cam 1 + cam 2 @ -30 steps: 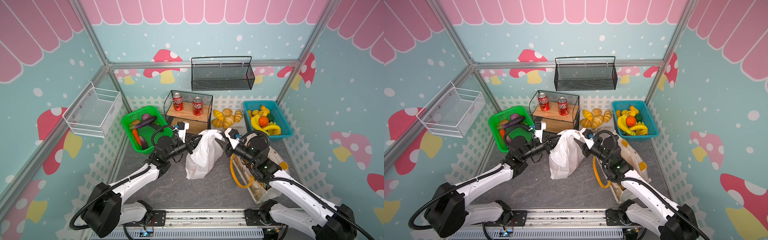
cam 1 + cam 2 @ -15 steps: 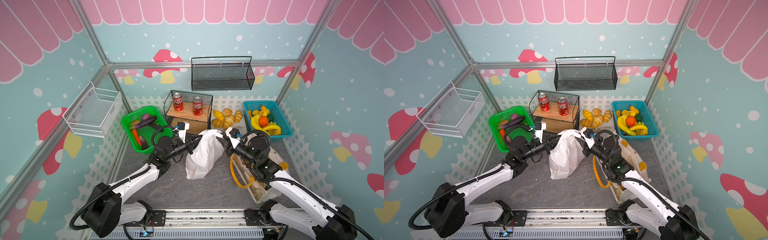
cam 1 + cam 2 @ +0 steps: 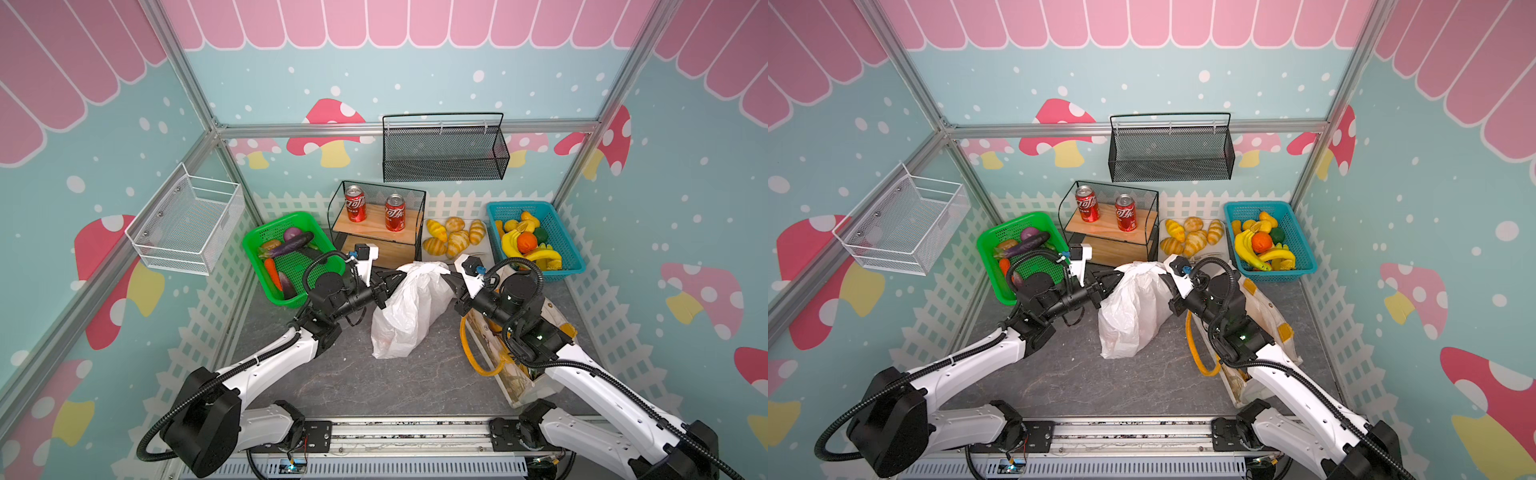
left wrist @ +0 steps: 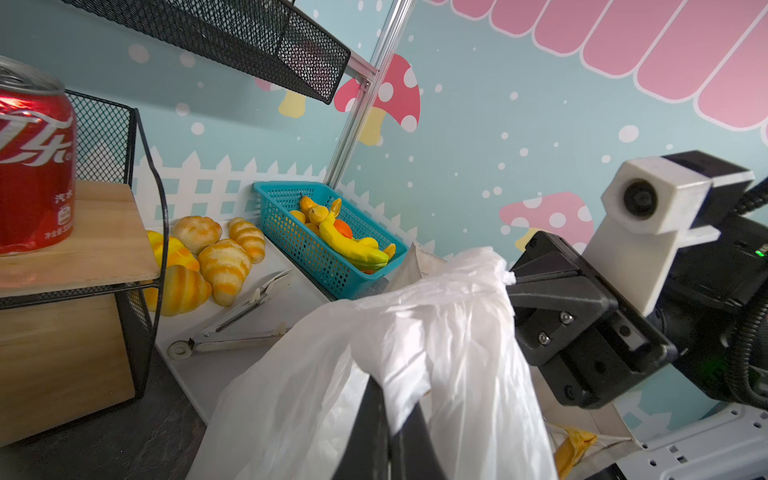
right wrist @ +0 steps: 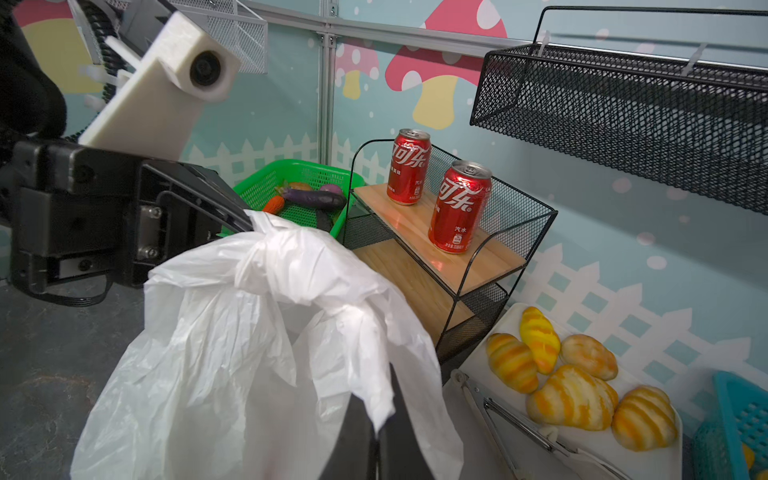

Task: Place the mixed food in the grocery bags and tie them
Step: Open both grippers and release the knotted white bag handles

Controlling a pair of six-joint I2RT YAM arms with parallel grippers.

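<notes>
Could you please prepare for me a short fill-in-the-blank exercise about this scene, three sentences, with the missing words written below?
1. The left tool and the right tool are both shut on the top of the ____ plastic bag.
2. ____ red cans stand on the wooden shelf.
3. The purple eggplant lies in the ____ basket.

Missing words: white; Two; green

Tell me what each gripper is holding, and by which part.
Both hold the white bag by its gathered top: the left gripper pinches the left side, the right gripper the right side.
</notes>
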